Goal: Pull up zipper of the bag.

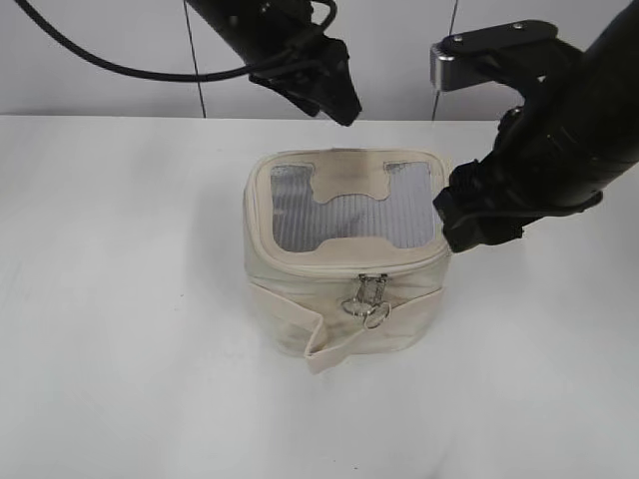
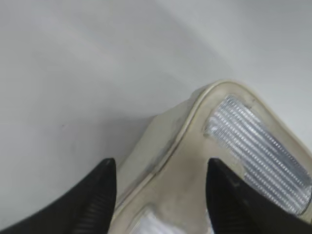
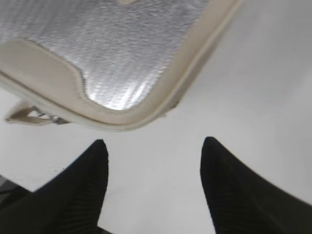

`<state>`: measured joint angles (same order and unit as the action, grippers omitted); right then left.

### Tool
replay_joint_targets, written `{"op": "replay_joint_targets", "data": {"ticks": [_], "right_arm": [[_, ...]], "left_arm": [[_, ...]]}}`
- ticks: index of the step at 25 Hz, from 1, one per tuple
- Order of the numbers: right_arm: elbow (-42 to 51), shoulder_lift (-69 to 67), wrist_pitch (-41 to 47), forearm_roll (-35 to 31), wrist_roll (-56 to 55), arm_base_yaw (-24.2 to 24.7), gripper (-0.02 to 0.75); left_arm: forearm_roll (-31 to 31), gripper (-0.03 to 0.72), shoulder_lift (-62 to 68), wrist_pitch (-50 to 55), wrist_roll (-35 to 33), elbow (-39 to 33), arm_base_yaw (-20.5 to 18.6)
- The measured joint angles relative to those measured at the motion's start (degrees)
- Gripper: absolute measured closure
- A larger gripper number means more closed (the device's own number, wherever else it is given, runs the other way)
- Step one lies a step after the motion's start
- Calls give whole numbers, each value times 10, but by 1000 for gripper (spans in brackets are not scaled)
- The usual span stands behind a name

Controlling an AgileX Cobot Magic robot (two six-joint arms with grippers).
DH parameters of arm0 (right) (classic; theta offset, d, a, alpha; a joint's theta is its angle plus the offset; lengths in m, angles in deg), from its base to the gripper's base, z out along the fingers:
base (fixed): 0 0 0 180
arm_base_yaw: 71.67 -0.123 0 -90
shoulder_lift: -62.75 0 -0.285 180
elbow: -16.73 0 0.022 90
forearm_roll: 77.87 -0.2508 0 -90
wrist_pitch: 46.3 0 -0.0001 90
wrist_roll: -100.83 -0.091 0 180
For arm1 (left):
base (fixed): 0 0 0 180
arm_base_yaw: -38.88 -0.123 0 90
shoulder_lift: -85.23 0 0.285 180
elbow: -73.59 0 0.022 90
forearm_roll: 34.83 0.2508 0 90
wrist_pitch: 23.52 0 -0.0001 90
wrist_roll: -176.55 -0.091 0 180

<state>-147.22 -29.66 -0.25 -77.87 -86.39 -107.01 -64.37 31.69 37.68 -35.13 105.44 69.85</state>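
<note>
Small boxy cream cloth bag (image 1: pixel 344 254) sits on white table (image 1: pixel 120 299), grey mesh lid up. Cream zipper track (image 1: pixel 349 271) runs round lid rim; two silver ring pulls (image 1: pixel 367 302) hang at front. My left claw (image 2: pixel 161 195) part open above back corner, holding nothing. My right claw (image 3: pixel 153 180) part open beside right corner, empty.

Both arms matte black; left arm (image 1: pixel 262 30) trailed by a looping black cable (image 1: pixel 90 58); right arm (image 1: pixel 589 100) bulkier, carrying a grey metal bracket (image 1: pixel 496 45) with two small screws on top; left gripper (image 2: pixel 158 197) and right gripper (image 3: pixel 153 183) each show two black tapered fingers (image 3: pixel 80 190), inner faces finely ribbed.
</note>
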Motion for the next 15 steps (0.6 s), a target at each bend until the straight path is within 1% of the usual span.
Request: {"op": "replay_joint_targets", "data": {"ticks": [3, 5, 9, 12, 13, 15], "right_arm": [[0, 0, 13, 46, -37, 13, 265], [0, 0, 16, 50, -44, 33, 265], [0, 0, 20, 54, -46, 87, 265], [0, 0, 21, 43, -46, 124, 265], [0, 0, 21, 38, -46, 134, 265], [0, 0, 23, 37, -46, 146, 265]], "left_arm": [[87, 237, -31, 24, 82, 0, 0], [148, 237, -50, 54, 133, 0, 0], [245, 237, -85, 85, 220, 0, 0], [295, 237, -117, 87, 272, -1, 0], [300, 237, -129, 87, 283, -1, 0], [329, 237, -155, 87, 300, -1, 0]]}}
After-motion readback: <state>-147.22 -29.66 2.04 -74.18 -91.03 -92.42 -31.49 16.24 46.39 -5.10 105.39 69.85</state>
